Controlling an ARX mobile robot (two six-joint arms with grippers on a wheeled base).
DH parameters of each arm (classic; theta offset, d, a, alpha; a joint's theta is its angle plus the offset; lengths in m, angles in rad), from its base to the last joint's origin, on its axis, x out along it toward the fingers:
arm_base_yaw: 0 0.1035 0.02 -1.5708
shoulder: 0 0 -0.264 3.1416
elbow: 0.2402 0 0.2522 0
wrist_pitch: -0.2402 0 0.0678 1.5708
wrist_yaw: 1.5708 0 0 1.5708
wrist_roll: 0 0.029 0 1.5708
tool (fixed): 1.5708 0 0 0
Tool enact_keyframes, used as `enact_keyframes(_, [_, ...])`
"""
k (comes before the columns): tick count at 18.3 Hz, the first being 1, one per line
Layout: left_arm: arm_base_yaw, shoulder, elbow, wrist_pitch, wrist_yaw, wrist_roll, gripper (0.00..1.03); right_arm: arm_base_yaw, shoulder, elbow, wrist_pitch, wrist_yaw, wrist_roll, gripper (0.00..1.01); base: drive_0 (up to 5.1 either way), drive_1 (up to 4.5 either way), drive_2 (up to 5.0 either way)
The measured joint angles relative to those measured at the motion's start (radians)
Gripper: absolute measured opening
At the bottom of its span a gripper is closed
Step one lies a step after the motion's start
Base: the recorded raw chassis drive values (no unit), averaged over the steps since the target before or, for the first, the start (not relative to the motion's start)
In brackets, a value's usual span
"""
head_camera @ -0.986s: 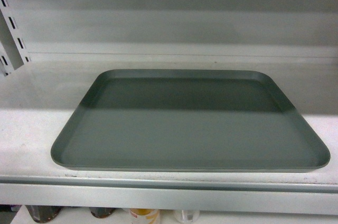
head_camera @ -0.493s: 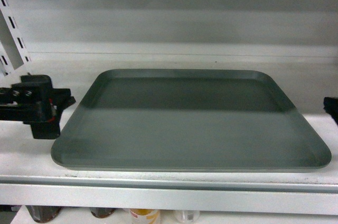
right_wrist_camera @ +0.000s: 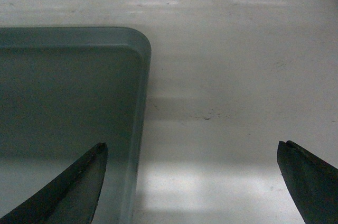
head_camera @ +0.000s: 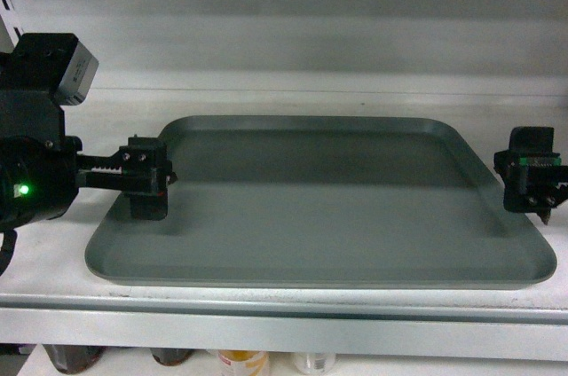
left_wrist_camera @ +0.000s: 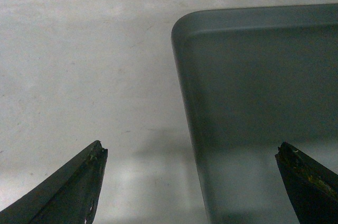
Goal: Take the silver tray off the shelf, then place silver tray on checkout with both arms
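Note:
The silver tray [head_camera: 319, 207] lies flat on the white shelf [head_camera: 266, 330]. My left gripper [head_camera: 149, 183] hangs over the tray's left rim. In the left wrist view the tray [left_wrist_camera: 264, 102] fills the right half, and the left gripper [left_wrist_camera: 191, 151] is open, one jaw over bare shelf [left_wrist_camera: 79, 76] and the other over the tray. My right gripper [head_camera: 532, 183] is at the tray's right rim. It [right_wrist_camera: 193, 149] is open too, straddling the rim of the tray [right_wrist_camera: 68, 92]. Neither gripper holds anything. The checkout is out of view.
A slotted shelf upright [head_camera: 7, 3] stands at the far left. The shelf's grey back wall [head_camera: 302, 39] rises close behind the tray. Bottles and jars [head_camera: 241, 364] show on the level below the front lip.
Both arms have come into view. The left gripper moved right to the tray's left rim, and the right gripper moved in to the right rim. The tray has not moved.

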Motion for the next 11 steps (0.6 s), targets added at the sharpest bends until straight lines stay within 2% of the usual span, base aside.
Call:
enact_keyframes(5, [-0.008, 0.062, 0.072, -0.048, -0.014, 0.000, 0.98, 0.019, 0.063, 0.085, -0.093, 0.023, 0.028, 0.98, 0.0, 0.00, 0.0])
enact_keyframes(11, [-0.024, 0.088, 0.076, -0.038, -0.027, 0.002, 0.98, 0.025, 0.123, 0.133, -0.162, 0.040, 0.056, 0.98, 0.0, 0.00, 0.0])
